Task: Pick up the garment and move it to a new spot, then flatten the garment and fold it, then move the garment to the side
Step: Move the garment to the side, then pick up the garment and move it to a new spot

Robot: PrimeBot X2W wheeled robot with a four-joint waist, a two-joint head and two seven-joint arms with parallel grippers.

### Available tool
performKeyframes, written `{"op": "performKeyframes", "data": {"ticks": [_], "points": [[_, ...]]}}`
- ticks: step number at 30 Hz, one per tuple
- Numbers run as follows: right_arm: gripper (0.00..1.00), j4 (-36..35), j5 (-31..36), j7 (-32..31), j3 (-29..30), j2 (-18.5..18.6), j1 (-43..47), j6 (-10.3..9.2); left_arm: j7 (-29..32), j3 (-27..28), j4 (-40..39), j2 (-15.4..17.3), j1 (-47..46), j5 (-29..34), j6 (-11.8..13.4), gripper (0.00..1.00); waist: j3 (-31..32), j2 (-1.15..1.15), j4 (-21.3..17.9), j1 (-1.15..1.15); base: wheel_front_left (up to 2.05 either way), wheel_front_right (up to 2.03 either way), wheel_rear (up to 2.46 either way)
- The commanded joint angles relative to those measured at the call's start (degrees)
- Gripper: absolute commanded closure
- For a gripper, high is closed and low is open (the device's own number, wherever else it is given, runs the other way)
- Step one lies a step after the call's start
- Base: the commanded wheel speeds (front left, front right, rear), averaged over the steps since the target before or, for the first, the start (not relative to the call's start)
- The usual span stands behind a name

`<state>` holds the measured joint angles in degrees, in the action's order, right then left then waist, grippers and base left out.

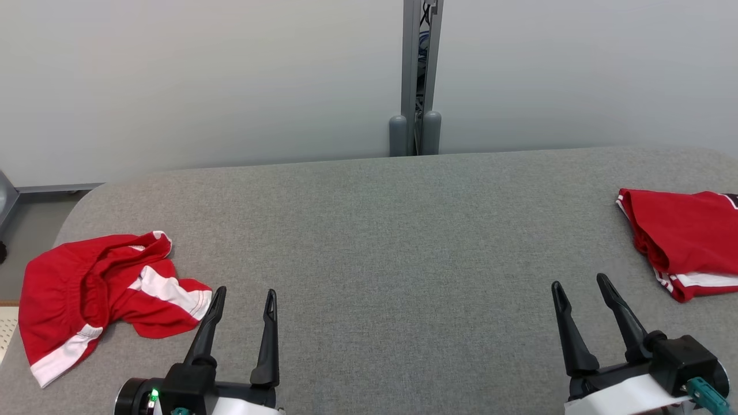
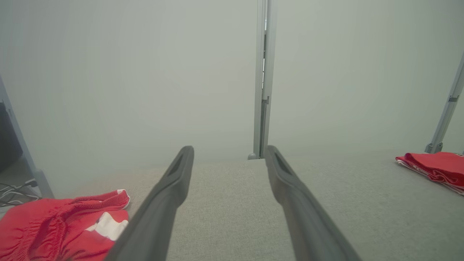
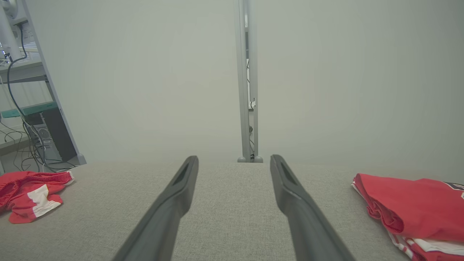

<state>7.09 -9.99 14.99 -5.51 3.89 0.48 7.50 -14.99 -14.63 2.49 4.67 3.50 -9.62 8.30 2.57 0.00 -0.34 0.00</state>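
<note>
While the crumpled garment (image 1: 104,294) lies unheld at lower left, the left gripper (image 1: 245,294) and right gripper (image 1: 578,281) both gape empty, so every step seems left to do.

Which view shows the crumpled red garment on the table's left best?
Head view: the crumpled red garment lies whole, seen from above. The left wrist view crops the garment at the frame's bottom corner; the right wrist view shows it small, at the left edge.

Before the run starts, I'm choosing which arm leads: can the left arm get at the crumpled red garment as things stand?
Probably yes. The crumpled red garment lies on the grey table just beside the left gripper, on its left; nothing stands between them, and its jaws are open.
</note>
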Motion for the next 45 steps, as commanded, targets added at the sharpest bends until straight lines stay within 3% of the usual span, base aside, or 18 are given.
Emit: {"op": "performKeyframes", "data": {"ticks": [1,12,27,45], "points": [[0.00,-0.3,0.3,0.3,0.4,-0.1,0.9,-0.02,-0.2,0.9,-0.6,-0.1,0.7,0.6,-0.8,0.00,0.0,0.00,-0.1,0.00,0.00,0.00,0.00],[0.00,-1.0,1.3,0.3,0.0,-0.7,1.9,-0.02,-0.2,3.3,1.3,-1.2,2.4,3.5,-2.7,0.00,0.1,0.00,-0.7,0.00,0.00,0.00,0.00],[0.00,-1.4,1.5,0.3,0.4,-0.9,2.7,-0.02,-0.2,3.6,1.3,-1.7,2.6,5.8,-1.5,0.00,0.2,0.00,0.0,0.00,0.00,0.00,0.00],[0.00,-1.5,0.0,0.3,-1.5,-0.9,1.8,-0.02,-0.2,3.6,-1.5,-1.7,2.9,4.3,1.1,0.00,-0.3,0.00,9.3,0.00,0.00,0.00,0.00]]}}
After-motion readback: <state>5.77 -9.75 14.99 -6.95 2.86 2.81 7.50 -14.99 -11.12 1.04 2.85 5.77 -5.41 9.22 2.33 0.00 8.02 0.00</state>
